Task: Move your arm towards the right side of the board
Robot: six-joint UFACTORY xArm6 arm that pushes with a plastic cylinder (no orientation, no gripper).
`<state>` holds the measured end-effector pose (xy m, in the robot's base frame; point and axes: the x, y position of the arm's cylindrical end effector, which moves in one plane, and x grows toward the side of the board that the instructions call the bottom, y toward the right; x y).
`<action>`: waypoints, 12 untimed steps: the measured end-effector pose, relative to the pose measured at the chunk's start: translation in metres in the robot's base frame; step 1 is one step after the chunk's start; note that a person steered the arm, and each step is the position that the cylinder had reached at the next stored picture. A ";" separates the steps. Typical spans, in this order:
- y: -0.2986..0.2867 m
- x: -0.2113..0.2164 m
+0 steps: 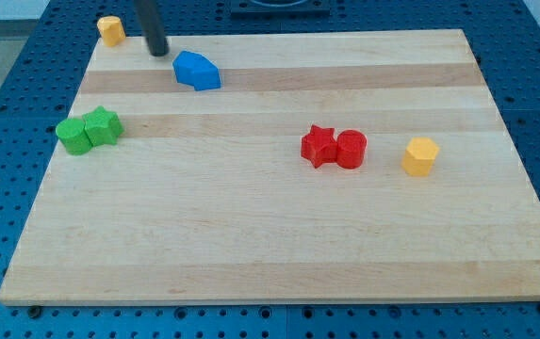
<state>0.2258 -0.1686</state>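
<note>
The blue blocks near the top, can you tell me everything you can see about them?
The blue blocks are two solid bright blue pieces pressed together, matte like painted wood or plastic, with a slanted, wedge-like shape I can't name exactly. They lie flat on the wooden board, in the view's upper left part. Nothing else touches them. My tip stands just to their upper left, with a small gap between them.

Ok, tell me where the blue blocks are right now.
The blue blocks sit near the view's top left of the board, just right of and below my tip, with the small yellow block farther left at the corner.
</note>
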 end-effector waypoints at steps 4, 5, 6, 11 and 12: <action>0.137 -0.002; 0.132 -0.002; 0.115 0.001; 0.391 0.019; 0.424 0.021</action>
